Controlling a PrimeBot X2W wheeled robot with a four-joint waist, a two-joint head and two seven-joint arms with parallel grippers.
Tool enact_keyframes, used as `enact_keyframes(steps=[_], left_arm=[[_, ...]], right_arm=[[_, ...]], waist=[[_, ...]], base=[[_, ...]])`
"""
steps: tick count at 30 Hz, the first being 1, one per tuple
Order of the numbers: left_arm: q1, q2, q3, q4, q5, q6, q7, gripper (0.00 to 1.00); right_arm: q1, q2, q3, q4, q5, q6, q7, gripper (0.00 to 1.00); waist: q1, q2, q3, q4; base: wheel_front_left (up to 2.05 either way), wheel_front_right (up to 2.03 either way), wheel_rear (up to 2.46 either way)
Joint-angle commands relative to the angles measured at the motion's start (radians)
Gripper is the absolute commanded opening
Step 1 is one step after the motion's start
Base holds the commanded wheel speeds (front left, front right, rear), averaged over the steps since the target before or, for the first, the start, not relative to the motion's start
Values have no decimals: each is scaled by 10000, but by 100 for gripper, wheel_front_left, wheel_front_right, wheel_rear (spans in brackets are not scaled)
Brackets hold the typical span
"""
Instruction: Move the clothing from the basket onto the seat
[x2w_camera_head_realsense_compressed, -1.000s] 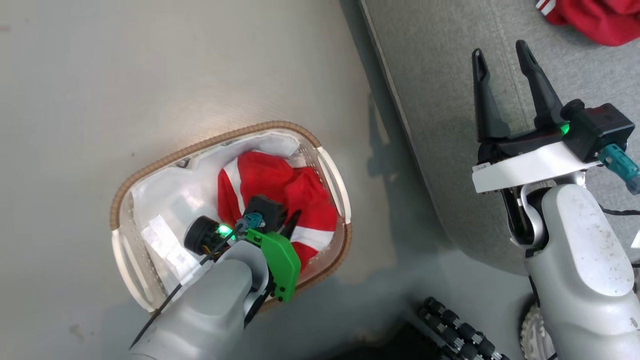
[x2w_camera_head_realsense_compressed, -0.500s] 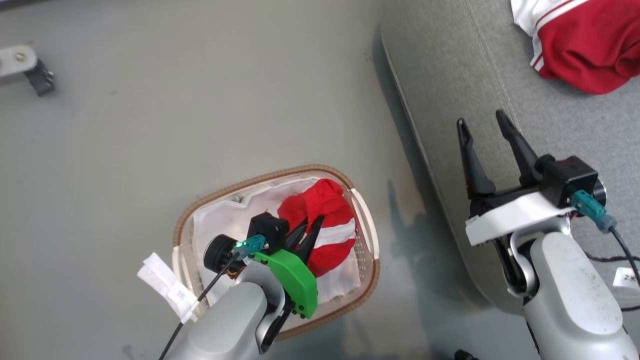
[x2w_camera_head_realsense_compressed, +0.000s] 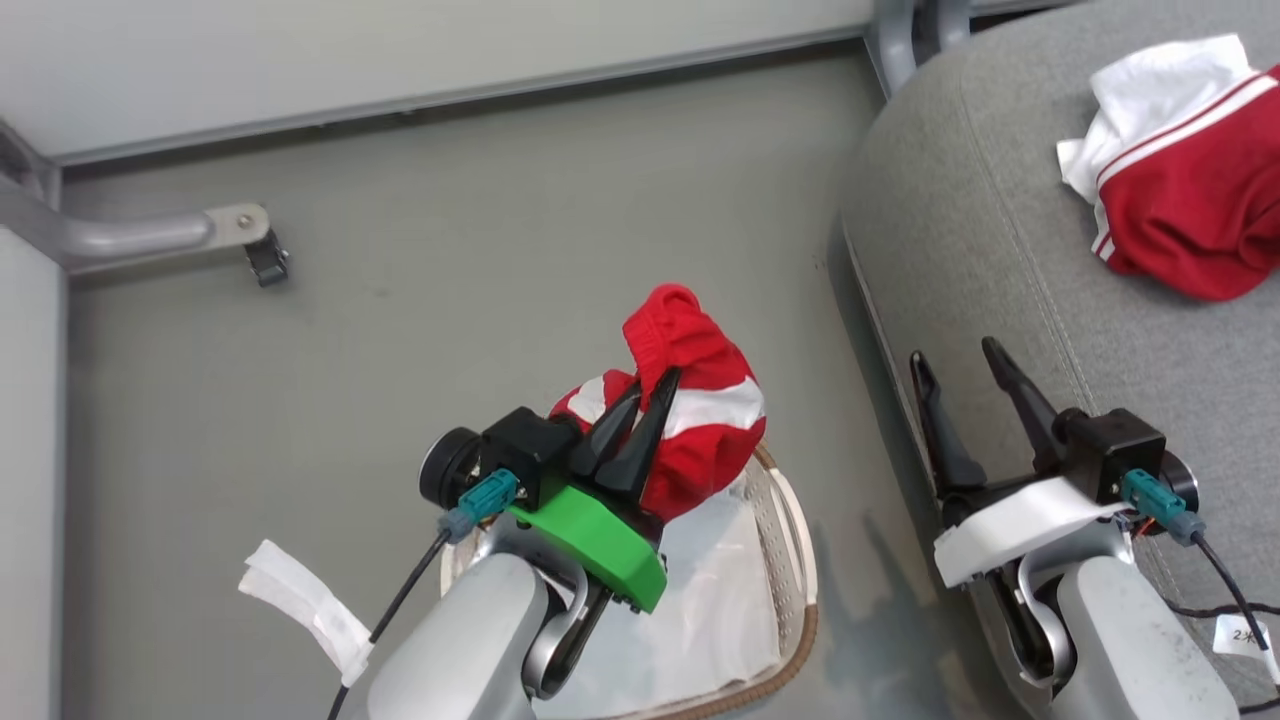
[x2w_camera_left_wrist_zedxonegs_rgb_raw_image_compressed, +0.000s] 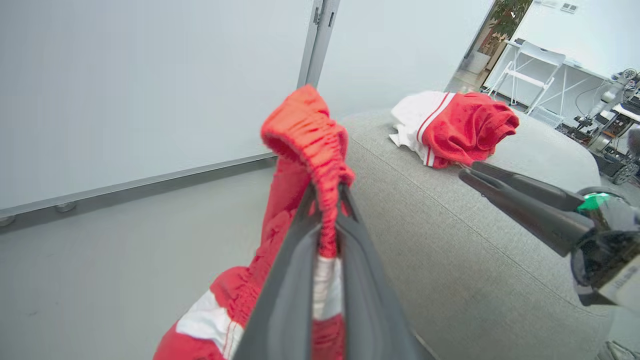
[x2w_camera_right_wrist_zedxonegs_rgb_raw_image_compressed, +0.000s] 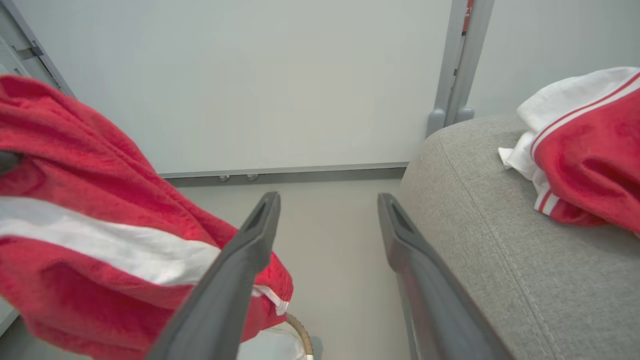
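My left gripper (x2w_camera_head_realsense_compressed: 655, 385) is shut on a red garment with a white band (x2w_camera_head_realsense_compressed: 700, 410), pinching its elastic waistband (x2w_camera_left_wrist_zedxonegs_rgb_raw_image_compressed: 320, 145) and holding it up above the basket (x2w_camera_head_realsense_compressed: 795, 580). The basket below holds a translucent white sheet. A second red and white garment (x2w_camera_head_realsense_compressed: 1180, 190) lies on the grey seat (x2w_camera_head_realsense_compressed: 960, 250) at the right, also seen as the folded garment (x2w_camera_left_wrist_zedxonegs_rgb_raw_image_compressed: 450, 127) in the left wrist view. My right gripper (x2w_camera_head_realsense_compressed: 955, 360) stands open at the seat's near edge, nothing between its fingers (x2w_camera_right_wrist_zedxonegs_rgb_raw_image_compressed: 250, 250). The held garment (x2w_camera_right_wrist_zedxonegs_rgb_raw_image_compressed: 85, 220) hangs to its left.
A white wall with a grey baseboard (x2w_camera_head_realsense_compressed: 450, 90) runs along the far side. A grey metal leg with a caster (x2w_camera_head_realsense_compressed: 250, 240) stands on the floor at the left. A white tag (x2w_camera_head_realsense_compressed: 305, 605) hangs off my left arm's cable.
The head camera has tilted up, shifting the scene down. My left gripper has lifted the red garment out of the basket. The right gripper has stayed open.
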Motion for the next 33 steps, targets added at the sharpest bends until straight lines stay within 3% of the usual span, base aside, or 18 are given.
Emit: enact_keyframes(steps=[1,9,19,28,29,30,31,33], left_arm=[[139,11,123,-246,131,-29,-36,0],[268,0,715,-1179,333,-29,-36,0],[325,0,324,-1301,106,-29,-37,0],[160,-2,-326,-1431,-249,-29,-37,0],[174,-2,-399,-1456,-311,-29,-37,0],[179,-2,-455,-1484,-359,-29,-37,0],[194,-1,-522,-1505,-397,-29,-38,0],[256,0,-575,-1503,-460,-29,-37,0]], right_arm=[[244,-26,23,55,36,-11,-46,100],[845,43,543,-19,0,-11,-46,100],[309,-589,3633,-922,-350,-12,-45,100],[-734,-240,4589,-81,-239,-12,-46,100],[-822,-148,4582,236,-285,-11,-45,51],[-870,-49,4548,447,-233,-12,-37,40],[-936,54,4459,697,-148,-12,-34,0],[-1015,219,4344,1014,3,-12,-35,0]], waist=[[0,70,-787,468],[0,70,-1515,522],[0,70,-1704,738],[0,70,-1631,1334],[0,70,-1644,1405],[0,70,-1652,1466],[0,70,-1667,1531],[0,70,-1684,1614]], base=[[0,0,0],[0,0,0],[0,0,0],[0,0,0],[0,0,0],[0,0,0],[0,0,0],[0,0,0]])
